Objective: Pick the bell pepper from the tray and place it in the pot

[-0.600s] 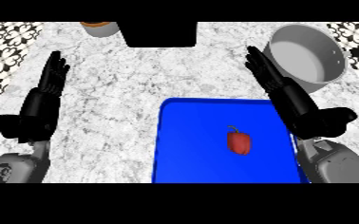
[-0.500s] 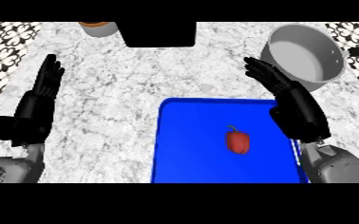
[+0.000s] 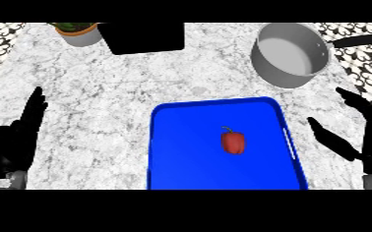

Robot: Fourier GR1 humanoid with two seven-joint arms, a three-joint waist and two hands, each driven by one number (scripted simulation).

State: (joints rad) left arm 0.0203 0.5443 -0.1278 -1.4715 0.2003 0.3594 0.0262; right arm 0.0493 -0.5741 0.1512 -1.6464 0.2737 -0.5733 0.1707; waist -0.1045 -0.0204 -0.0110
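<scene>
The left robot hand (image 3: 22,132) shows at the view's left edge, black, with its fingers straight and close together, pointing up and away from the robot. The palm lies low in the view, and a bit of grey forearm shows beneath it at the lower left corner. It holds nothing. The right robot hand (image 3: 335,141) shows at the right edge, partly cut off by the view's border. Its straight fingers are spread: one points up and to the left, another sits higher by the edge. It holds nothing.
</scene>
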